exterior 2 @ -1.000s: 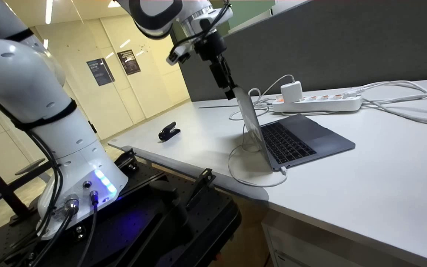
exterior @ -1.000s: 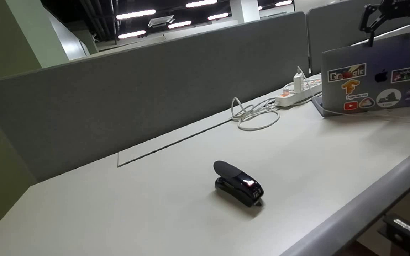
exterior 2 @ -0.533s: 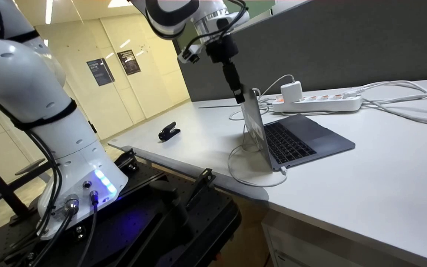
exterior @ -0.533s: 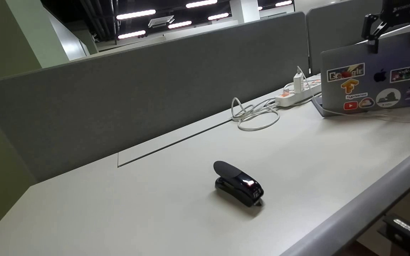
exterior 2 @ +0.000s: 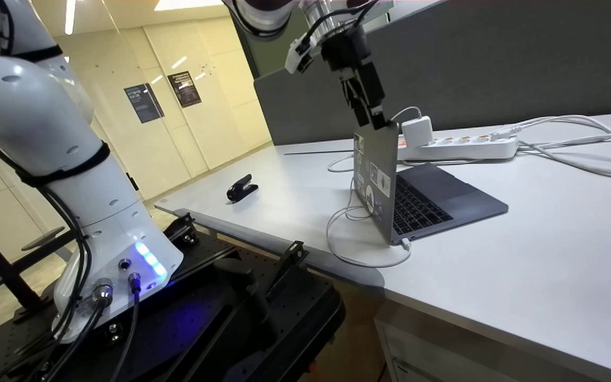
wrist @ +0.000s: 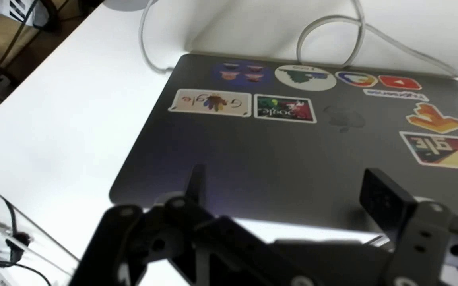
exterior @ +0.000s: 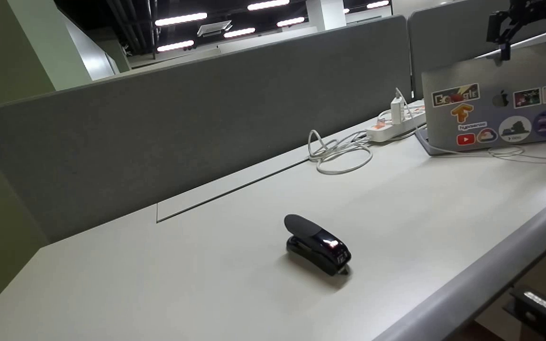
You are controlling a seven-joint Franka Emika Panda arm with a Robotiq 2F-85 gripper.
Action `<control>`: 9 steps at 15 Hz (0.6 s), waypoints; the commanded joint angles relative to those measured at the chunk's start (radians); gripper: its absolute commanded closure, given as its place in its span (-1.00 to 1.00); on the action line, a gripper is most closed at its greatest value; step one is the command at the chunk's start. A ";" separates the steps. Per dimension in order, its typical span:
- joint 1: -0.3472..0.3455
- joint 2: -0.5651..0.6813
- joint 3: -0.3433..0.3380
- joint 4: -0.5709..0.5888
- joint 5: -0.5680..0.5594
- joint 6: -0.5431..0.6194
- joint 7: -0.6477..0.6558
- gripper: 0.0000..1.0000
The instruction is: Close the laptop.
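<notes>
The grey laptop stands open on the desk, its lid [exterior 2: 382, 159] about upright and its keyboard base [exterior 2: 438, 196] flat. The lid's stickered outer face shows in an exterior view [exterior: 500, 102] and fills much of the wrist view [wrist: 253, 147]. My black gripper [exterior 2: 371, 121] is at the lid's top edge, on the stickered side, fingertips touching or very near it. In an exterior view the gripper [exterior: 532, 45] has its fingers wide apart with nothing between them. The wrist view also shows the gripper [wrist: 286, 176] open over the lid's upper edge. Exact contact is unclear.
A black stapler [exterior: 318, 246] lies on the desk [exterior: 206, 274]. A white power strip [exterior 2: 456, 148] with an adapter [exterior 2: 417, 131] and cables stands behind the laptop. A white charging cable [exterior 2: 356, 260] runs from the laptop's near corner. A grey divider [exterior: 254, 104] borders the desk.
The lid has swung from leaning back to about upright, toward the keyboard. My gripper has moved the same way with its top edge, rightward in an exterior view, and stays open. The base stays put.
</notes>
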 commanded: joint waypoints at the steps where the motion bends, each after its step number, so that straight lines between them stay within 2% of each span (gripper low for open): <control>1: -0.005 0.061 -0.034 0.110 0.033 -0.073 -0.102 -1.00; 2: 0.011 0.023 -0.033 0.041 0.010 -0.019 -0.045 -1.00; 7: 0.006 0.046 -0.042 0.082 0.024 -0.055 -0.091 -1.00; 9: 0.012 0.060 -0.043 0.081 0.016 -0.015 -0.040 -1.00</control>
